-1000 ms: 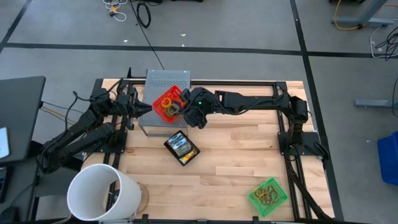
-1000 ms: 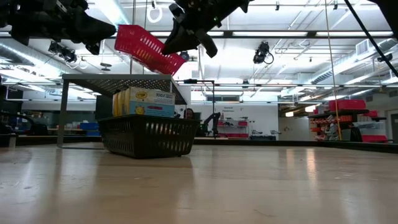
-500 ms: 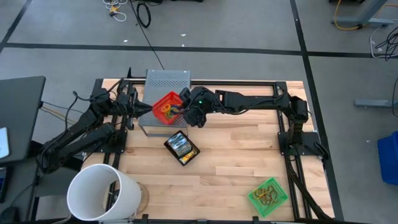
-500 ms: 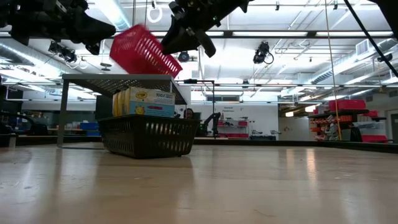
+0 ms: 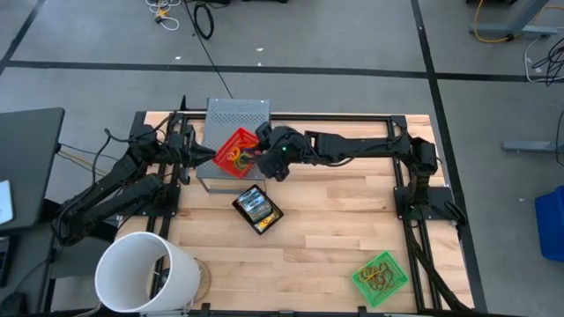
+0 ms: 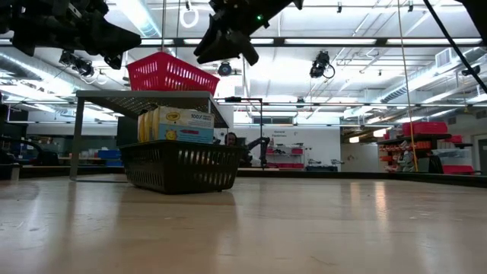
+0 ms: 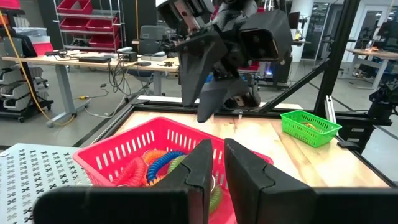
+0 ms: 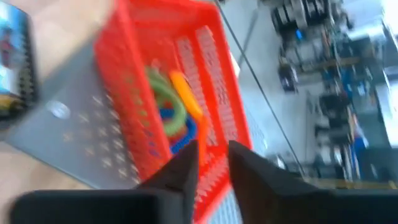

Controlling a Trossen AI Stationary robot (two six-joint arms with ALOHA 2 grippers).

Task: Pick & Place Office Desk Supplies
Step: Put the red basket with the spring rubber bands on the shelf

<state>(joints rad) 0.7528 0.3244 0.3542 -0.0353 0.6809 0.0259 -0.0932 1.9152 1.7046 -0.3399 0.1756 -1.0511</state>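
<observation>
The right claw [image 5: 261, 151] hangs above the raised grey perforated shelf [image 5: 236, 113], its fingers [image 8: 180, 168] parted a narrow way with nothing between them, just clear of the near rim of the red basket [image 5: 236, 150], which sits level on the shelf top with coiled rubber-band loops [image 7: 163, 165] in blue, green and orange inside. Across the basket from that claw, the left claw [image 5: 210, 151] rests at the opposite rim, its fingers [image 7: 200, 168] drawn close together with only a slim gap; whether they pinch the basket wall cannot be told. Below the right claw, under the shelf's front edge, a black mesh basket [image 6: 181, 166] stands on the wooden surface [image 5: 335, 238] holding yellow-and-green crayon boxes [image 6: 176, 125] on end. Well away from both claws, at the far corner of the surface on the right arm's side, a green basket [image 5: 381, 276] holds more tangled bands, and on the left arm's side a large white bucket [image 5: 141, 273] stands at the surface's edge. Judged from how things lie, the red basket appears delivered to the shelf and let go by the right claw; the green basket looks unhandled, and the black basket of boxes may yet need placing, so roughly a third of the job seems done.
</observation>
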